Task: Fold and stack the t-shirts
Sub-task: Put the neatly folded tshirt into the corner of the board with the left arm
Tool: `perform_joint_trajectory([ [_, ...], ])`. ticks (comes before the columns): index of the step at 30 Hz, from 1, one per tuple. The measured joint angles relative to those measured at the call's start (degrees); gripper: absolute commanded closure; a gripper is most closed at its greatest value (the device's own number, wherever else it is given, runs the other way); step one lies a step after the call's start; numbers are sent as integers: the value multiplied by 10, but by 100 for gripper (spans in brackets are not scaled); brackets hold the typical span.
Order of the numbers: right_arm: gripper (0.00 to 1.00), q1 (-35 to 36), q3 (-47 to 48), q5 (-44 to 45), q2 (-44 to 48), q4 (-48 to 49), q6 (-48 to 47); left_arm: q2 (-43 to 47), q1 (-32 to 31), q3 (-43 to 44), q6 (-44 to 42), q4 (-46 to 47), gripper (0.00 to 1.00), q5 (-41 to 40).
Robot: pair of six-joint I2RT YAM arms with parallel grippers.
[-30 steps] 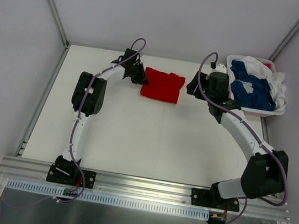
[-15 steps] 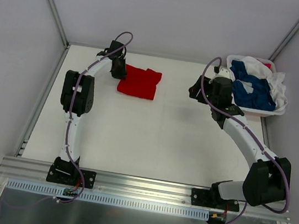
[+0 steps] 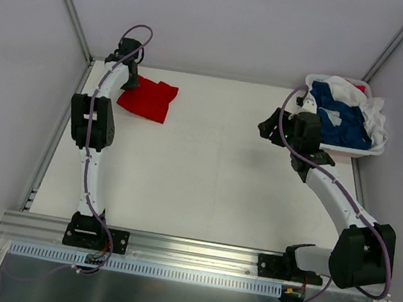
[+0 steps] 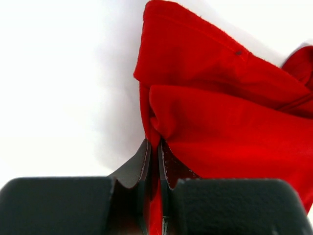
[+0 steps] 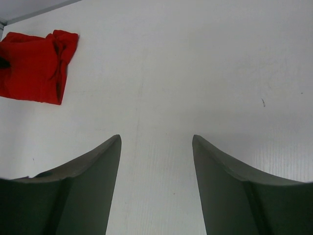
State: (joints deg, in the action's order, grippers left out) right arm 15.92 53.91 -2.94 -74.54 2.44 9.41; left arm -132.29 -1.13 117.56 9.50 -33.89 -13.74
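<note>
The red t-shirt (image 3: 149, 99) lay on the desk (image 3: 205, 181) far to the left of the white basket (image 3: 348, 150), apparently folded, though the layers were hard to make out from above. The left pincer (image 4: 153, 149) was clamped together on a bunched edge of the shirt, and the cloth spread from its tips toward the basket's side. The right pincer (image 5: 156, 139) hovered just left of the basket with its fingers apart, gripping nothing. The dark blue and white t-shirts (image 3: 339, 119) lay heaped inside the basket.
</note>
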Motion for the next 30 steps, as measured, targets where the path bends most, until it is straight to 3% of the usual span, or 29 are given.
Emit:
perform_joint_trajectory([
  [20, 38, -11, -60, -40, 50, 19, 17, -108, 80, 104, -87, -21, 100, -183],
  [30, 38, -14, -80, -54, 67, 16, 22, -130, 103, 161, -125, -3, 100, -198],
])
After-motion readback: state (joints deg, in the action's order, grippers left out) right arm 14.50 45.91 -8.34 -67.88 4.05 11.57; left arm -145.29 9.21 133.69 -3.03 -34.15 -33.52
